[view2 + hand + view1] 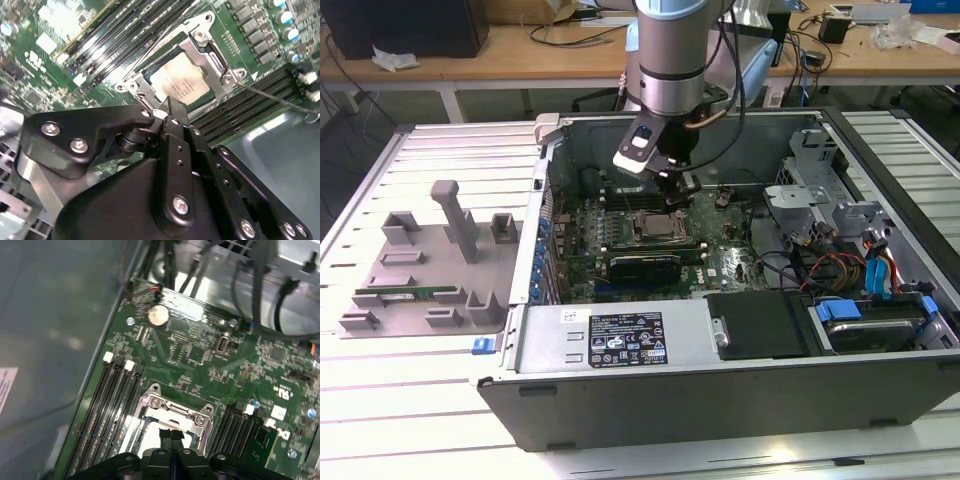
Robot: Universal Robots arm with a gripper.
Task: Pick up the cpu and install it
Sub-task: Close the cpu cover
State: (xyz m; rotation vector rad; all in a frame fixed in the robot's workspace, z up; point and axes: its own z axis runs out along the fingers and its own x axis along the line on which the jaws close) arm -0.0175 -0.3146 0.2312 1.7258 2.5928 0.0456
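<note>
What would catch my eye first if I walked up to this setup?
A grey robot arm reaches down into an open computer case at the middle of the exterior view. Its black hand hangs close over the shiny silver cpu, which lies in its metal socket frame on the green motherboard.

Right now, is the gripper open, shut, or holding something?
Gripper: shut, nothing held. Its tips are at the edge of the cpu, which lies flat in the socket; whether they touch it cannot be told.
</note>
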